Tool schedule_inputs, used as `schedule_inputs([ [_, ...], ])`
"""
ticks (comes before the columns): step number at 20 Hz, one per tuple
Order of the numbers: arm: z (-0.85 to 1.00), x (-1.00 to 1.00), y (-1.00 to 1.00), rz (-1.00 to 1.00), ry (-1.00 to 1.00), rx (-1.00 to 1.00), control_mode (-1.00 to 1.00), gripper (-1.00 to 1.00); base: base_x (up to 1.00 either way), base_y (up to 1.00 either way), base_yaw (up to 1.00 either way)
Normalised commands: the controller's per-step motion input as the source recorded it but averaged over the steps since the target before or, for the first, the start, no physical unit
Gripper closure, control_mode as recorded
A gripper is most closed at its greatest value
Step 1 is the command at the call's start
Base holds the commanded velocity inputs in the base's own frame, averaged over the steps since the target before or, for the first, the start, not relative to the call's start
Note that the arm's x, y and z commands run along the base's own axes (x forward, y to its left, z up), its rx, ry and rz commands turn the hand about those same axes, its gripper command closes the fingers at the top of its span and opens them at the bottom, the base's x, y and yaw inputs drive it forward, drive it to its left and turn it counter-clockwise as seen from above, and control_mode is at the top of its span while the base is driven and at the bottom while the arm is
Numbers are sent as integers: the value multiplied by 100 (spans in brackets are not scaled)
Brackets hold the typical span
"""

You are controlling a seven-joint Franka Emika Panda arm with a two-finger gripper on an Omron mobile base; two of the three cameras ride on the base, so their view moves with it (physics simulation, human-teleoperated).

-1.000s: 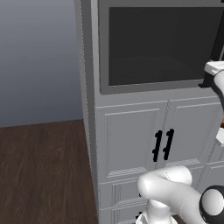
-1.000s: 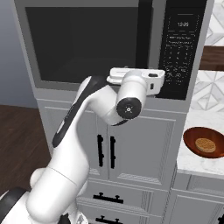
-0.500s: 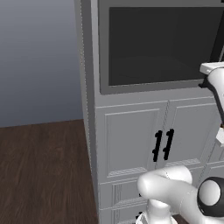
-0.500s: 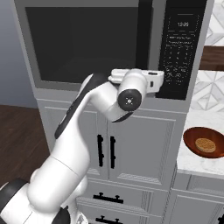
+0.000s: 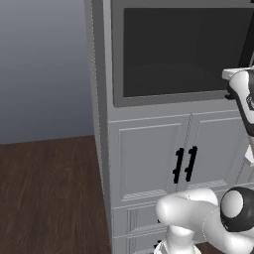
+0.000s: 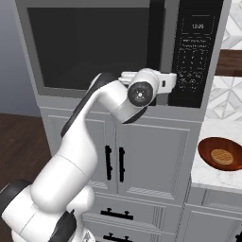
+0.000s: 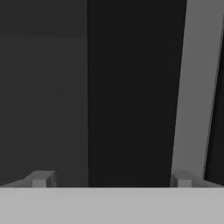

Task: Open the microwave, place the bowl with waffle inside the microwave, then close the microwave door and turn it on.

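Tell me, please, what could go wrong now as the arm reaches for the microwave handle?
1. The open gripper sits close before the long black bar handle; if off-centre, a fingertip may hit the microwave door instead.
2. The bowl with the waffle sits near the counter edge; a wide arm swing might knock it.

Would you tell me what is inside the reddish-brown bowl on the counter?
The bowl holds one round waffle, lying flat in its middle. What is under the waffle is covered by it, and the picture's edge cuts off the bowl's right rim.
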Motion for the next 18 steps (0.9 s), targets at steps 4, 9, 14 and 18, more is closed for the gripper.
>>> schedule_inputs([
  [4, 0, 16, 0, 0, 3, 0, -100, -100, 0, 0, 0],
  [9, 0, 0, 0, 0, 0, 0, -100, -100, 0, 0, 0],
  [14, 0, 0, 0, 0, 0, 0, -100, 100, 0, 0, 0],
  [18, 0, 0, 0, 0, 0, 0, -100, 100, 0, 0, 0],
])
